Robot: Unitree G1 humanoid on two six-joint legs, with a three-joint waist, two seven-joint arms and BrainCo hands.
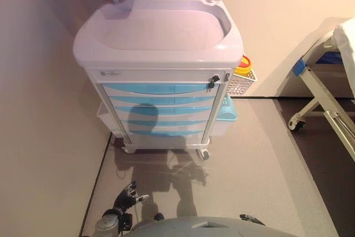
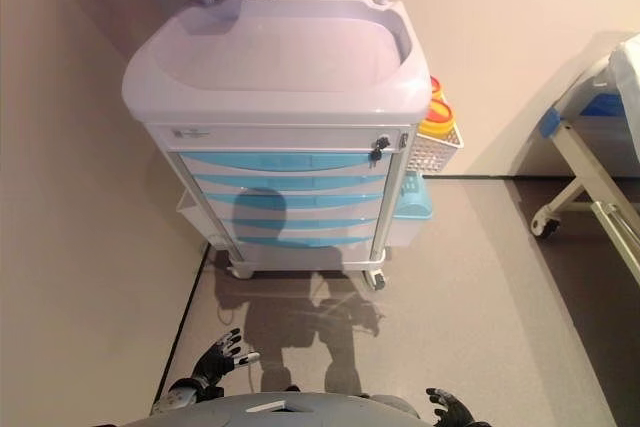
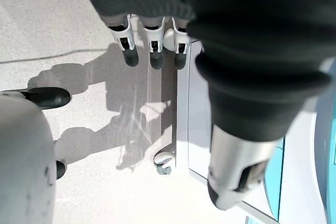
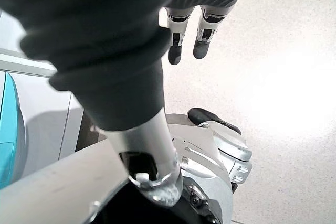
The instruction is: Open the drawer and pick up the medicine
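Down low and nearest, the left hand (image 2: pixel 222 355) hung over the grey floor (image 1: pixel 260 181) with its fingers spread and holding nothing, and the right hand (image 2: pixel 446 408) peeked in at the bottom edge, fingers straight and loose, also holding nothing. Ahead, well apart from both hands, stood the white medical cart (image 1: pixel 161 70), all its blue drawers (image 1: pixel 158 89) pushed in, so the medicine could not be seen. A white mesh basket (image 1: pixel 242 81) with yellow contents hung on the cart's right side, and a bed frame (image 1: pixel 327 101) stood off to the right.
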